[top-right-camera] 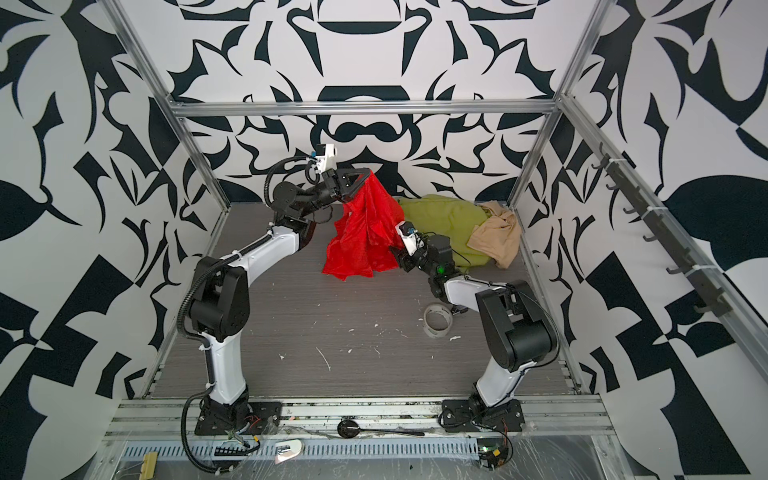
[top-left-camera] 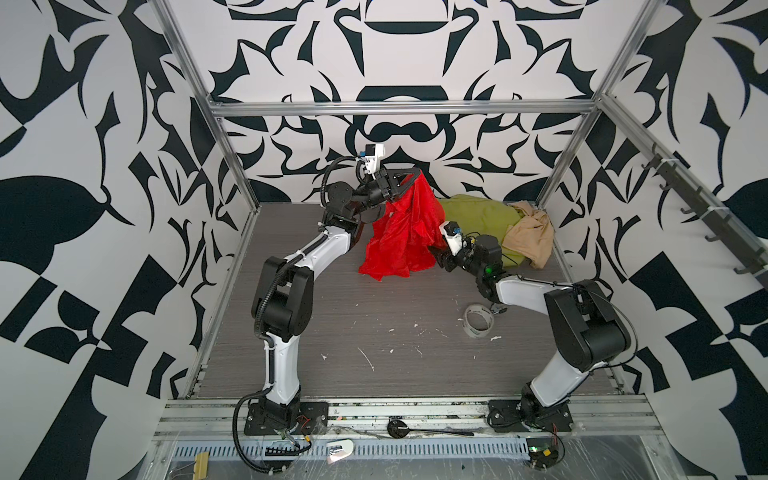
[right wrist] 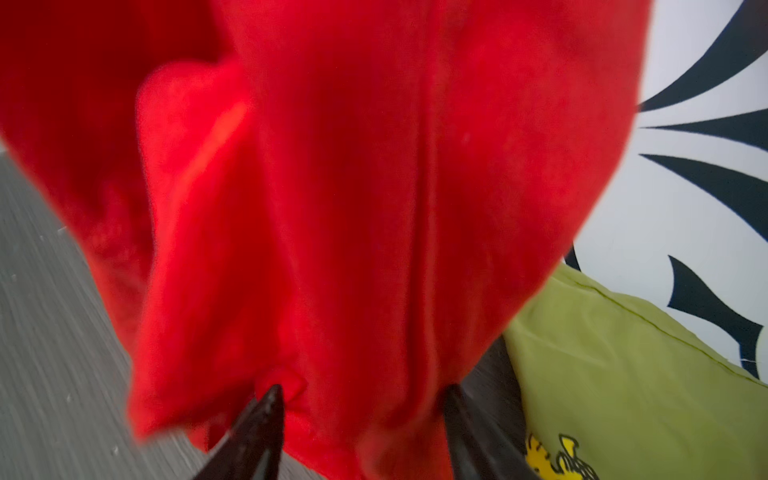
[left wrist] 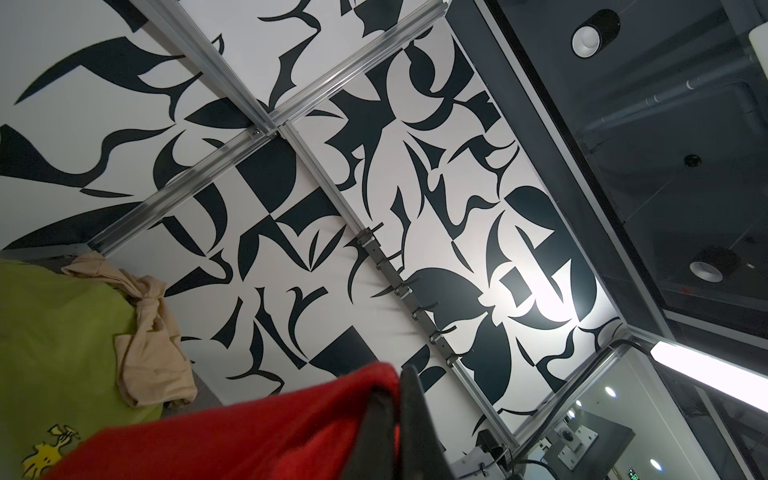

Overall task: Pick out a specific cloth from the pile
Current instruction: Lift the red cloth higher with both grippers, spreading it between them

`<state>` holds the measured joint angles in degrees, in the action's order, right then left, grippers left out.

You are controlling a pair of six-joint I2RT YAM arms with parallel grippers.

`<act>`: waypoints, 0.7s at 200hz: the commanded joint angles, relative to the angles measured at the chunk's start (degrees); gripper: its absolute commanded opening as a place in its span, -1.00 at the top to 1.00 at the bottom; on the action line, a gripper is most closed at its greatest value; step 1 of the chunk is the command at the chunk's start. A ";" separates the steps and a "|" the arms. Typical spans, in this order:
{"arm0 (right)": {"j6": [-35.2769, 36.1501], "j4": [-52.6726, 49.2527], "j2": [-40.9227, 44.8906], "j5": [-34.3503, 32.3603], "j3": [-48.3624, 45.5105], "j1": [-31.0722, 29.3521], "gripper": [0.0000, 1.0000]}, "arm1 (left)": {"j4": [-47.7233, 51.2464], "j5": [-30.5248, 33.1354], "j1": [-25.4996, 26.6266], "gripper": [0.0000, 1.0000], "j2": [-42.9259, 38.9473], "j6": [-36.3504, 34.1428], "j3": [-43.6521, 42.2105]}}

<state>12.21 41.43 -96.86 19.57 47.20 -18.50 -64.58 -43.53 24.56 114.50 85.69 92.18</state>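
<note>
Bare table centre, tape roll right, pile behind

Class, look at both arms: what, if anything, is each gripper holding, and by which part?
The left gripper holds the red cloth by its top end. The right gripper straddles a lower fold, jaws open.

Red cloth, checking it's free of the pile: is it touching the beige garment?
No, the red cloth hangs from the left end effector, with the green shirt between it and the beige garment.
</note>
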 commanded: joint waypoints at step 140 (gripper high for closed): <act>-4.07 5.42 2.43 -5.16 1.97 -0.94 1.00 | -4.95 0.89 -1.66 1.00 -4.73 0.42 -2.75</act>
<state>9.02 44.01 -96.82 15.25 47.64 -19.27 -65.56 -43.51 23.51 113.10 85.69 90.37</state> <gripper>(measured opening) 0.055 0.063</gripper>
